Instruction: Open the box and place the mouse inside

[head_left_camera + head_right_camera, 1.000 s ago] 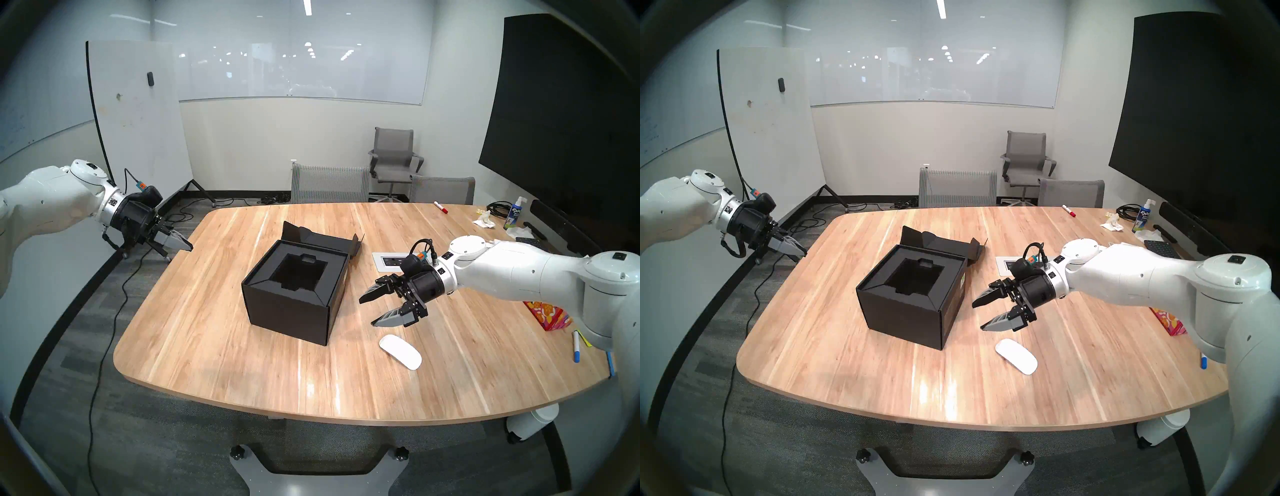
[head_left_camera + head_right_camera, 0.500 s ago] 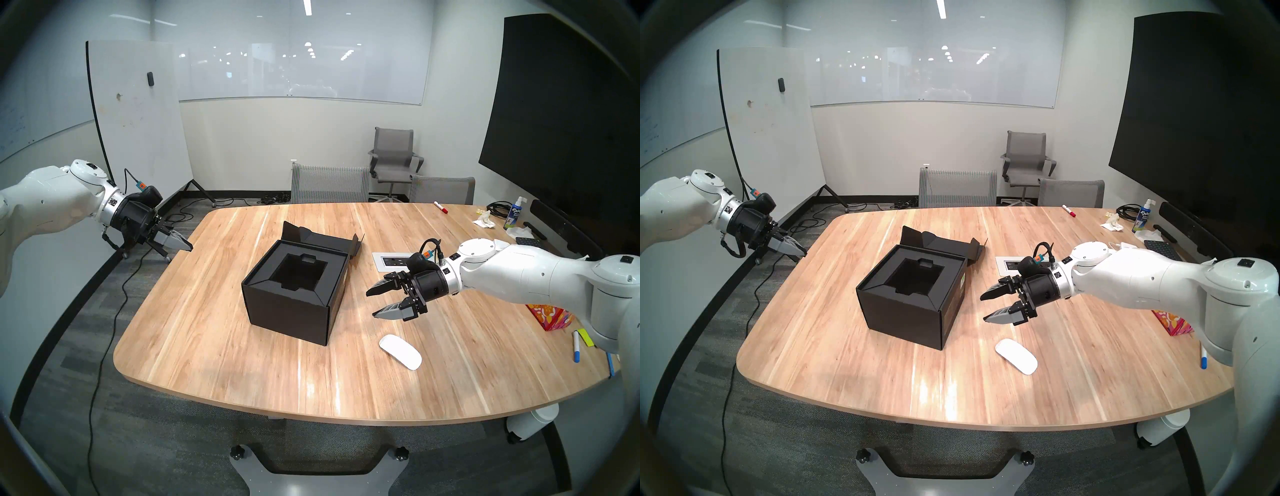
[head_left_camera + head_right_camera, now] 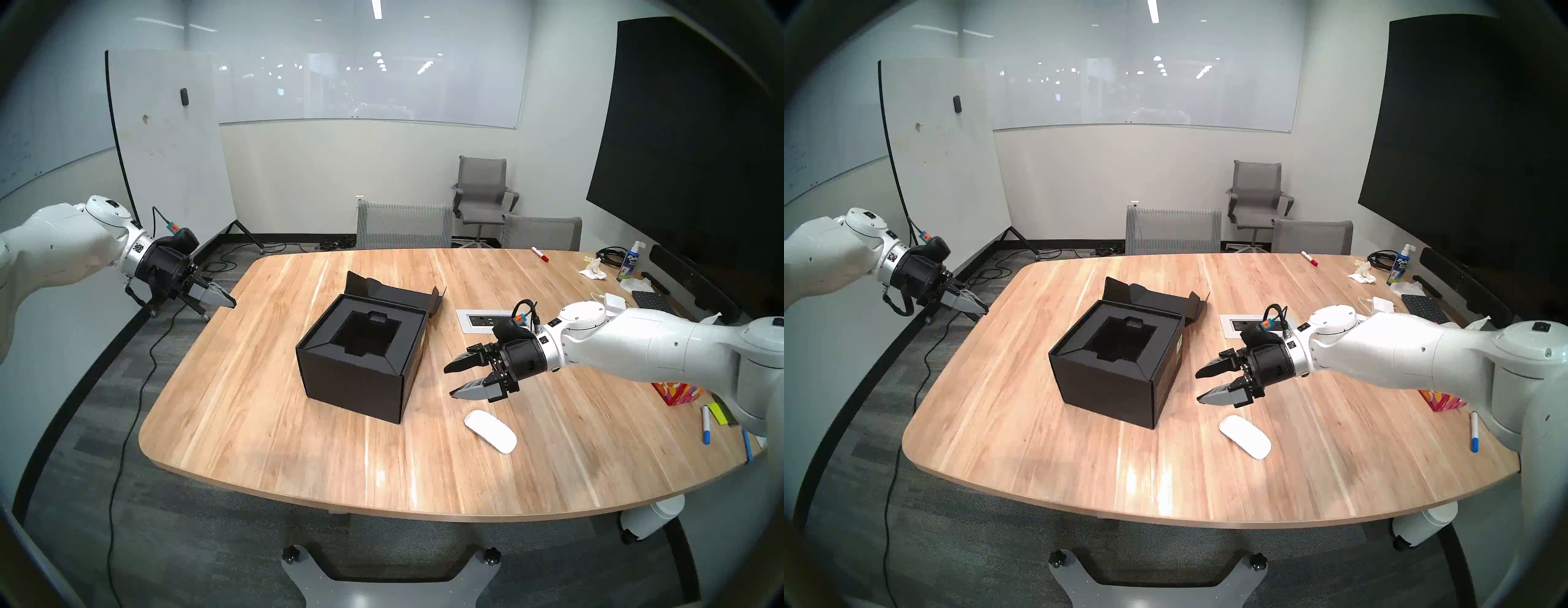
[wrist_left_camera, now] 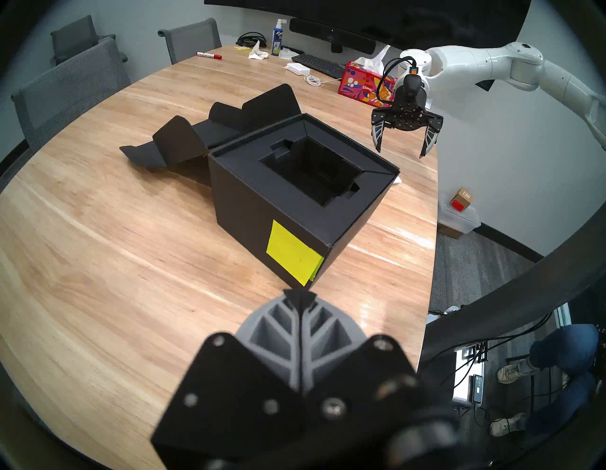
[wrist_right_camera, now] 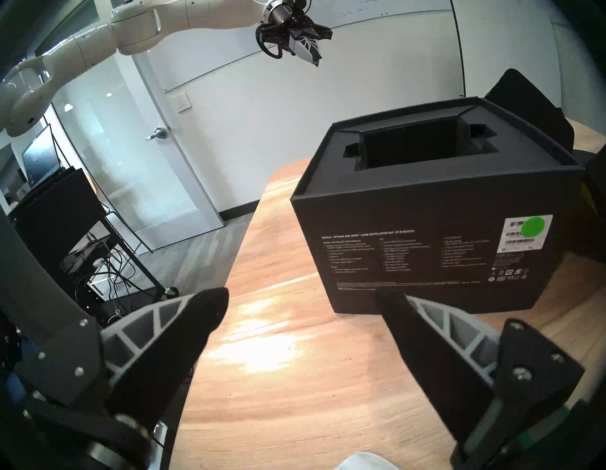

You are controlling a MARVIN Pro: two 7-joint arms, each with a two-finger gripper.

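- At the left edge of the wooden table (image 3: 263, 424), the left gripper (image 3: 227, 300) is held off the tabletop with its fingers pressed together on nothing, well apart from everything on the surface.
- Near the middle of the table, the black box (image 3: 360, 373) is seen standing open, its lid (image 3: 399, 293) folded back behind it and the dark recess (image 3: 365, 335) in its insert exposed from above.
- To the right of the box, the right gripper (image 3: 450, 380) is shown spread wide and empty, pointed toward the box and angled slightly down.
- Just below and toward the table's near edge from those fingers, the white mouse (image 3: 490, 431) lies flat on the bare wood, its long axis running diagonally from the box side toward the near right.
- The right arm is judged far the nearer of the two; a drop toward the near edge, with the fingers set across the mouse's narrow width, appears to be called for.
- Open wood is left all around the mouse, with the box wall and the table's front edge both some way off.
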